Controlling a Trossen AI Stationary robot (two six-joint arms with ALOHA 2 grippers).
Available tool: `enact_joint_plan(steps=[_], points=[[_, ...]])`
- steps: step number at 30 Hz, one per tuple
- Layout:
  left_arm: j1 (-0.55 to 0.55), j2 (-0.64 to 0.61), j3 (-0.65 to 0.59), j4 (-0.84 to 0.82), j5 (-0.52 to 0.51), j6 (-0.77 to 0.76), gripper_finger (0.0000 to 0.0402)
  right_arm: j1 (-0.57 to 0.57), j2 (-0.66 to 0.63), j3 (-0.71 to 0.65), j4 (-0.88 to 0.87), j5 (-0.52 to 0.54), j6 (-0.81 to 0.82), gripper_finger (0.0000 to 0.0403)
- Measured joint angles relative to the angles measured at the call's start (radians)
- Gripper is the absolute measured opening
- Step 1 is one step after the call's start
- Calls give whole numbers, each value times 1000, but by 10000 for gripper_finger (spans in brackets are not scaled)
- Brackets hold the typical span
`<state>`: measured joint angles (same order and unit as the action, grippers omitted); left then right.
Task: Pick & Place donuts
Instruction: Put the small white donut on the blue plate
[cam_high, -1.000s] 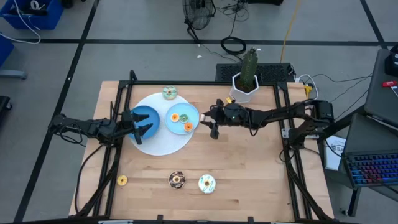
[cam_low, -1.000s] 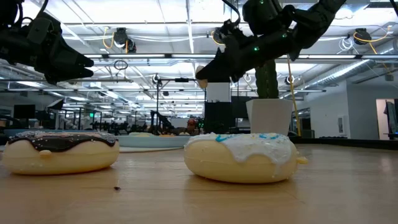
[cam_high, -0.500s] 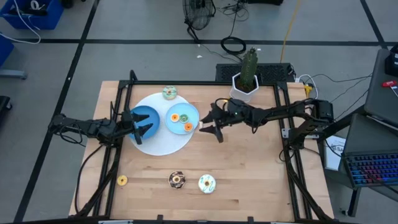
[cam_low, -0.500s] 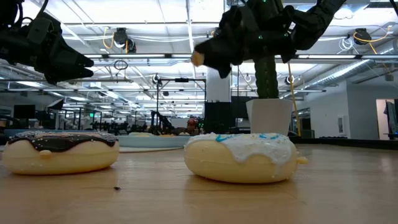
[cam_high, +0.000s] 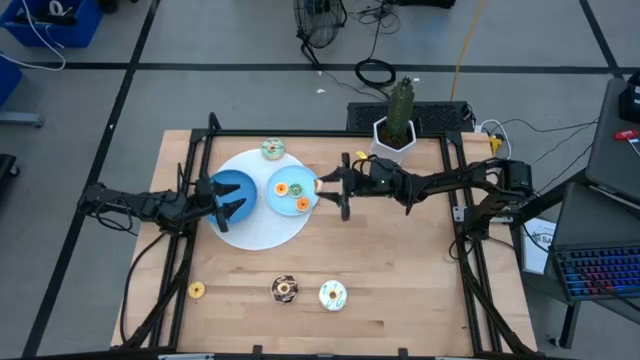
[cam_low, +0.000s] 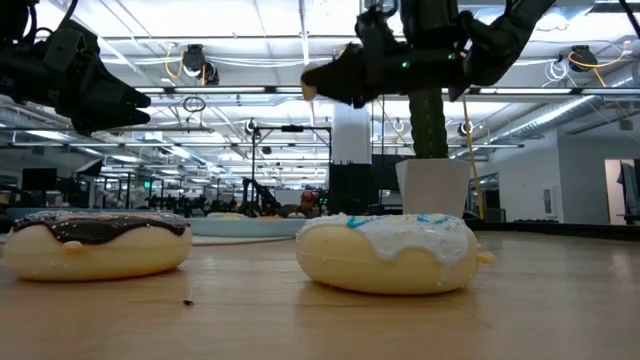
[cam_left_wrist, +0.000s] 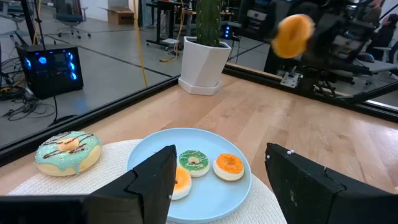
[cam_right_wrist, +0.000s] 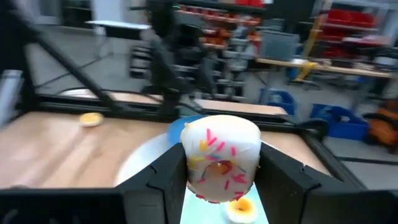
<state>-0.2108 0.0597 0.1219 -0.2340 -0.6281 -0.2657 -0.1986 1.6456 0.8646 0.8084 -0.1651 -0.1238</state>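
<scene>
My right gripper (cam_high: 324, 187) is shut on a small donut (cam_right_wrist: 221, 155) with white icing and pink sprinkles, in the air just right of the light blue plate (cam_high: 280, 203). The donut's orange underside shows in the left wrist view (cam_left_wrist: 293, 35). The plate rests on a white round mat (cam_high: 255, 232) and holds three donuts, two orange (cam_left_wrist: 229, 165) and one green (cam_left_wrist: 194, 162). My left gripper (cam_high: 226, 201) is open and empty above the dark blue bowl (cam_high: 236, 183). A teal donut (cam_high: 272, 150) lies on the mat's far edge. My right gripper pinches the donut by two opposite sides of its rim (cam_right_wrist: 188, 163) between its two fingers. The fingers come about level from the table's right side. The donut is lifted clear, its iced face turned back toward the wrist.
Near the front edge lie a small yellow donut (cam_high: 196, 290), a chocolate donut (cam_high: 284, 289) and a white donut with blue icing marks (cam_high: 332, 295). A cactus in a white pot (cam_high: 395, 135) stands at the far edge. Bare wood lies right of the plate.
My right gripper has carried the donut toward the table's left, closer to the light blue plate. It has risen and tipped up from slanting down to about level, staying shut on the donut.
</scene>
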Motion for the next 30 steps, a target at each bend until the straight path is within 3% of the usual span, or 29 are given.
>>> enact_joint_plan(steps=[9, 14, 30], points=[[0, 0, 0, 0, 0, 0, 244, -51, 219, 23, 300, 8, 100, 157], [0, 0, 0, 1, 0, 0, 244, -78, 256, 134, 288, 5, 119, 157], [0, 0, 0, 0, 0, 0, 243, -161, 255, 721, -312, -75, 56, 157]])
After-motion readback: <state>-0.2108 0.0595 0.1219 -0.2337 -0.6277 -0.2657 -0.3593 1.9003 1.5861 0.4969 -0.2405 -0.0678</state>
